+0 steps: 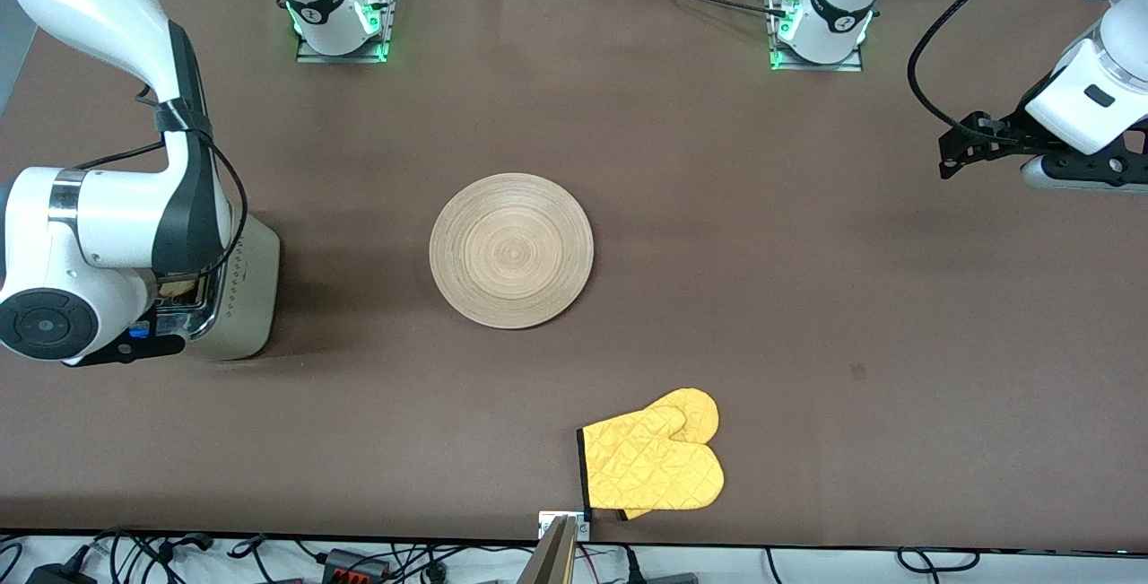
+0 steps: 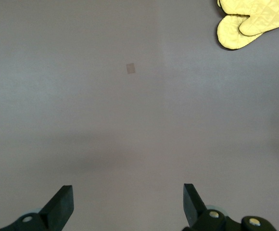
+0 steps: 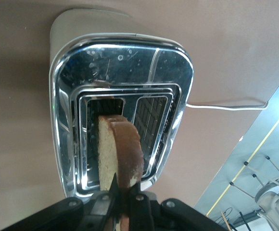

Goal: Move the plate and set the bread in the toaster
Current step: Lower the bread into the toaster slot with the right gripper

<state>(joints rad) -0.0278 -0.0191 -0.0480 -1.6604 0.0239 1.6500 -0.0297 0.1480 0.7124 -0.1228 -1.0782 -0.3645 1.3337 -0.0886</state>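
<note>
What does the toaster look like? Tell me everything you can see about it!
The toaster is a boxy one with a shiny mirror-like top, pale cream sides and a white cord. It stands upright at the right arm's end of the table, partly hidden under that arm. Its top has two slots. The right gripper, shut on the bread, holds the slice on edge over one slot.

Plate [image 1: 511,249] mid-table; toaster [image 1: 238,292] perhaps holding bread [image 1: 178,289]

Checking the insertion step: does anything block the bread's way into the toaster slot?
Nothing visible. The right gripper, shut on the bread, holds it upright over an open slot of the toaster.
</note>
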